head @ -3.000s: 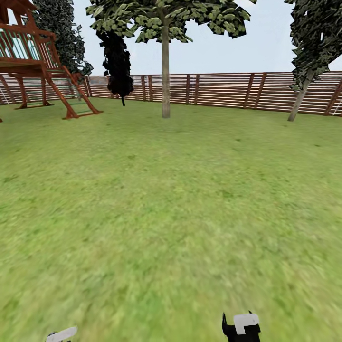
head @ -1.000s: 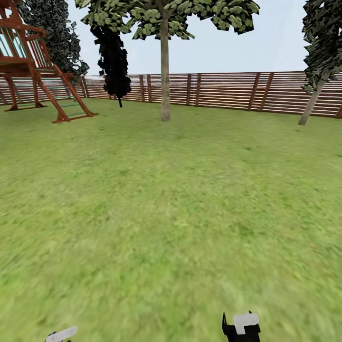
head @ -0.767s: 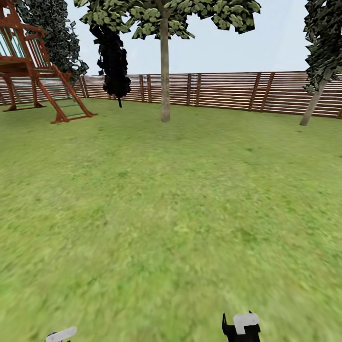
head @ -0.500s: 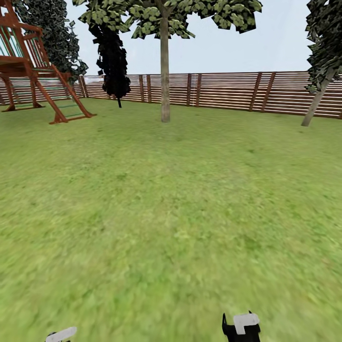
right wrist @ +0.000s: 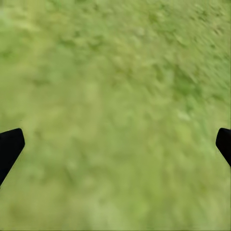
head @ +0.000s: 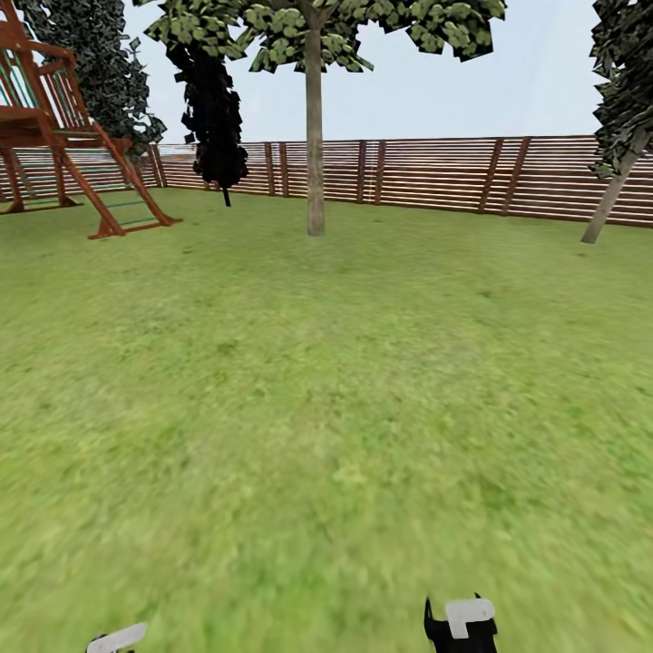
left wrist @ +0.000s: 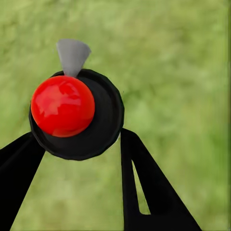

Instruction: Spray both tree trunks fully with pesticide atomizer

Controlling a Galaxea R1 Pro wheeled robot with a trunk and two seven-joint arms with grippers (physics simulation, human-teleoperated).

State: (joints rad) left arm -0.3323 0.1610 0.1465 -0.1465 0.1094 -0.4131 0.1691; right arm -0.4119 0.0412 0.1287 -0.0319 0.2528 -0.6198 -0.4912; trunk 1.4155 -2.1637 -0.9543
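Compared with three seconds ago, the whole head view has shifted: the camera has come forward, so the middle tree stands a little lower and larger, the play frame has slid toward the left edge, and the leaning tree has drifted further right.

Green lawn (head: 345,408) spreads across nearly all of the head view, smooth and blurred close to the robot. Behind it a brown slatted wooden fence (head: 435,172) runs from side to side under a pale sky. At the upper left stands a red-brown wooden play frame (head: 63,136) with a slanting ladder. A tall tree rises near the middle, its straight pale trunk (head: 315,136) branchless below a leafy crown. Left of it is a black-foliaged conifer (head: 213,109). At the far right a second pale trunk (head: 615,195) leans.

Seen from the left wrist, the left gripper (left wrist: 79,144) pinches the pesticide atomizer (left wrist: 77,115) between its dark fingers (left wrist: 144,187); the red top (left wrist: 62,106) faces the camera and a grey nozzle (left wrist: 73,55) juts out over the grass. In the right wrist view, the right gripper (right wrist: 115,144) is spread wide, its black fingertips (right wrist: 9,147) at opposite edges, with grass between them.
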